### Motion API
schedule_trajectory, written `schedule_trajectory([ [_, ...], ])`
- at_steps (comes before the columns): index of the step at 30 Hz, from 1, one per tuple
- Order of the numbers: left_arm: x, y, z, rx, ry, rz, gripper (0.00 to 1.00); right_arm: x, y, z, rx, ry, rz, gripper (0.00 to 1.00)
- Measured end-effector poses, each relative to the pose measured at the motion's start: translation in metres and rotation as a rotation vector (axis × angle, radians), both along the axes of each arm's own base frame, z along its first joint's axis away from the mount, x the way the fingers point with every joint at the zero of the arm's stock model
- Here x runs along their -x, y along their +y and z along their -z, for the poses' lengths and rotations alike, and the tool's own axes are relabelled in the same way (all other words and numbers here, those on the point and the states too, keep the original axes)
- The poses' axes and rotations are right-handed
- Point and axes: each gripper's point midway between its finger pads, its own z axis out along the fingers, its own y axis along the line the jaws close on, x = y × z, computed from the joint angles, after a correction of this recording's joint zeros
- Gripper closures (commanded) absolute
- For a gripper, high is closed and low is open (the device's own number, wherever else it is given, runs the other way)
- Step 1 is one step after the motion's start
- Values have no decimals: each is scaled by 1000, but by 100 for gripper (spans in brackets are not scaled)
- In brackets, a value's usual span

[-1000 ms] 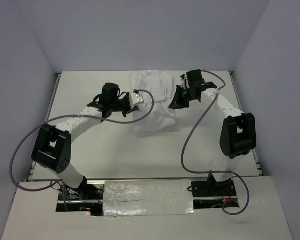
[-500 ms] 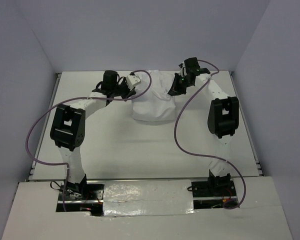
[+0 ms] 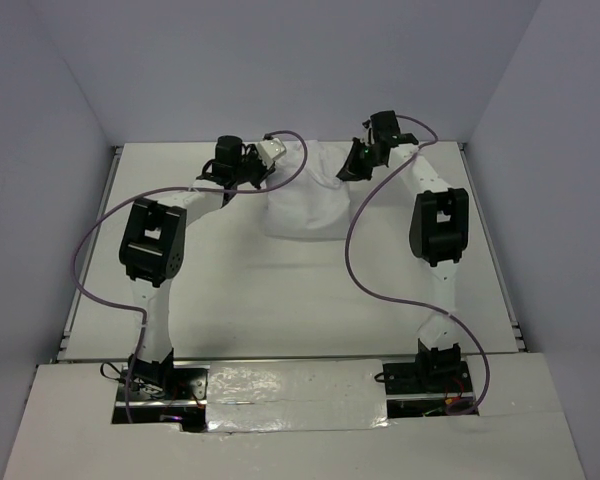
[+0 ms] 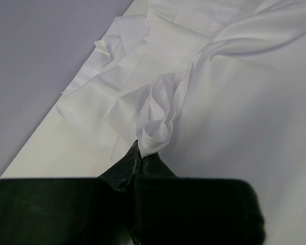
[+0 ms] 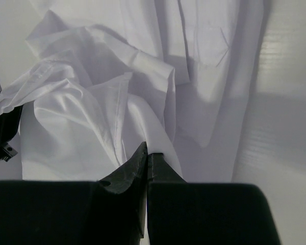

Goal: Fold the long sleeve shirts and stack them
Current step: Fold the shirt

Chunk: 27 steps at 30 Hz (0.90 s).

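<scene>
The white long sleeve shirt lies bunched at the far middle of the table, wrinkled, with its near part hanging smooth toward the front. My left gripper is shut on a rolled fold of the shirt at its left far edge. My right gripper is shut on a fold at the shirt's right far edge. Both grippers hold the cloth close to the back wall, one at each side of it. The shirt's sleeves are folded under or hidden in the bunched cloth.
The white tabletop spreads in front of the shirt. The back wall stands just behind the grippers. Purple cables loop from both arms over the table. Metal rails run along the left and right table edges.
Both arms have stretched farther toward the back wall, carrying the shirt's held edge with them. The shirt's near part has been drawn back and lies smoother and shorter.
</scene>
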Motion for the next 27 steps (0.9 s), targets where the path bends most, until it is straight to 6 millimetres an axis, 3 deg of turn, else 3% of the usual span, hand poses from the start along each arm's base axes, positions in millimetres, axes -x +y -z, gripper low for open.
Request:
schedule_trajectory([
  [5,-17,7,8,-15,-26,-62,91,-18,3,15,-17,-4,29,92],
  [8,-23,9,10,-20,-39,-86,74,-33,3,18,-33,-27,60,74],
  [9,-25,10,10,-20,-45,-93,60,-37,2,18,-36,-35,72,68],
  [10,-29,11,11,-19,-49,-106,54,-42,0,18,-40,-43,88,59],
  [14,-51,17,10,-15,-57,-183,32,-62,-11,11,-56,-89,151,51],
  [17,-67,25,7,-16,-52,-264,28,-83,-26,-3,-59,-151,201,48],
  [22,-87,38,-25,13,-61,-373,17,-105,-51,-30,-18,-268,239,40],
  [25,-95,43,-55,53,-70,-404,8,-103,-57,-31,19,-293,218,40],
  [27,-96,41,-73,69,-81,-392,9,-94,-55,-26,43,-285,191,41],
])
